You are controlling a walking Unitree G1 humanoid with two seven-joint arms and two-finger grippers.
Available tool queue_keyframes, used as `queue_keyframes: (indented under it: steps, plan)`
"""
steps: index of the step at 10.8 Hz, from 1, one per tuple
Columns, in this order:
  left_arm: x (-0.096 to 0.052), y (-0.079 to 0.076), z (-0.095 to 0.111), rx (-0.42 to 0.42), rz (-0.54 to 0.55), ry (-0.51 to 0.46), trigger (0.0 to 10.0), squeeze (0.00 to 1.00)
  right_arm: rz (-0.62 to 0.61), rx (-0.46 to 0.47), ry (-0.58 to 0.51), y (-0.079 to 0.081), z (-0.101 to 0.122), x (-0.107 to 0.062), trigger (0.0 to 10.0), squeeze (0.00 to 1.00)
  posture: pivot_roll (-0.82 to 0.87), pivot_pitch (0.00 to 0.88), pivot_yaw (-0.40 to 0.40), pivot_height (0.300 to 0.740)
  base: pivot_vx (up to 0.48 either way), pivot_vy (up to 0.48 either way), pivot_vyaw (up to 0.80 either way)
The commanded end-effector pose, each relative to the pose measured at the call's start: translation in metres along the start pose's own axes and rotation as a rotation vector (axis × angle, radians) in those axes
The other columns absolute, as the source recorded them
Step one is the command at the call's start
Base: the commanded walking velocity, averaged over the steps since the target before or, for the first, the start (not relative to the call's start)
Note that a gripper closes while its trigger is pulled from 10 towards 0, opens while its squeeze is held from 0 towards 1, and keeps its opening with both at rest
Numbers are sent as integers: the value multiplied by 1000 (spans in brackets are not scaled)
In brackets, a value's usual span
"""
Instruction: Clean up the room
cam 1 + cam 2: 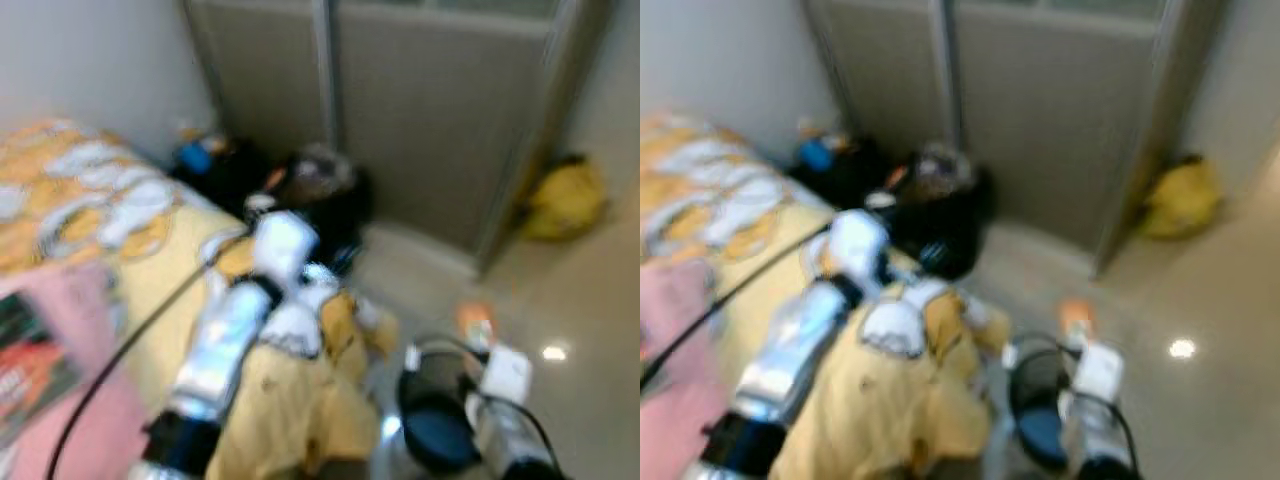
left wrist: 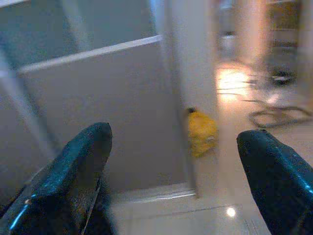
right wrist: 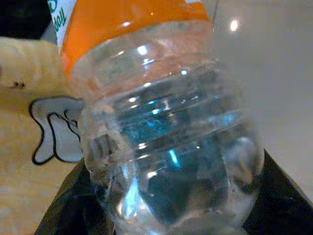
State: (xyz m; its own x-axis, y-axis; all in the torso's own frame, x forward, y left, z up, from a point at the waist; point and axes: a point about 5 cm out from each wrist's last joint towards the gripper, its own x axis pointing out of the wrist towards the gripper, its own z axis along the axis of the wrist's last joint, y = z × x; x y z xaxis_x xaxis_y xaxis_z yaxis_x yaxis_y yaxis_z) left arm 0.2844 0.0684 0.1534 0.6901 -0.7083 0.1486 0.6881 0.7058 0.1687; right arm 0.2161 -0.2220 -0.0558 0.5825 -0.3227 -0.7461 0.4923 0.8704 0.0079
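A clear plastic bottle (image 3: 161, 147) with an orange label sits between the black fingers of my right gripper (image 3: 168, 208), which is shut on it. In the blurred left eye view the bottle's orange label (image 1: 475, 322) shows just past my right arm (image 1: 505, 420), low on the right above the floor. My left arm (image 1: 225, 340) reaches forward over a yellow patterned blanket (image 1: 300, 400) that hangs off the bed. My left gripper (image 2: 173, 139) is open, its fingers wide apart with nothing between them, pointing toward the grey door.
A bed (image 1: 90, 200) with yellow and white covers and a pink item (image 1: 60, 350) lies to the left. Dark bags (image 1: 320, 195) pile up against grey sliding panels (image 1: 430, 110). A yellow bag (image 1: 565, 200) sits in the far right corner. A dark round thing (image 1: 435, 425) is beside my right arm.
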Motion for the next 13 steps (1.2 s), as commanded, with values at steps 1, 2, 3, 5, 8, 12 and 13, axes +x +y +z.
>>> queue_keyframes:
  steps: [1, 2, 3, 5, 8, 12, 13]
  plan:
    - [-7, 10, 9, 13, 4, 3, 10000, 0, 30, 31, -23, 12, 9, 0, 10000, 0, -62, 29, 166, 732, 0, 0, 0]
    - [-17, 17, 20, 3, -13, 22, 10000, 0, -17, 94, 31, 9, 2, 2, 10000, 0, -13, 62, 196, 732, 0, 0, 0]
    - [-23, 17, 23, 4, -29, 42, 10000, 0, -49, 116, 50, 6, -3, 2, 10000, 0, 3, 72, 208, 732, 0, 0, 0]
    - [-38, 12, 21, -10, -55, 102, 10000, 0, -168, 136, 81, -11, -10, 2, 10000, 1000, 26, 99, 234, 732, 0, 0, 0]
    - [-50, 4, 24, -54, -86, 143, 10000, 0, -259, 133, -16, -31, 10, 5, 10000, 1000, 46, 117, 265, 732, 0, 0, 0]
    - [-57, 5, 19, -53, -44, 205, 10000, 0, -161, -5, -135, -4, 26, 4, 10000, 1000, 48, 101, 252, 732, 0, 0, 0]
    - [-58, 10, 8, -90, 51, 237, 10000, 0, -138, -86, -218, 7, 35, 2, 10000, 1000, 38, 86, 228, 732, 0, 0, 0]
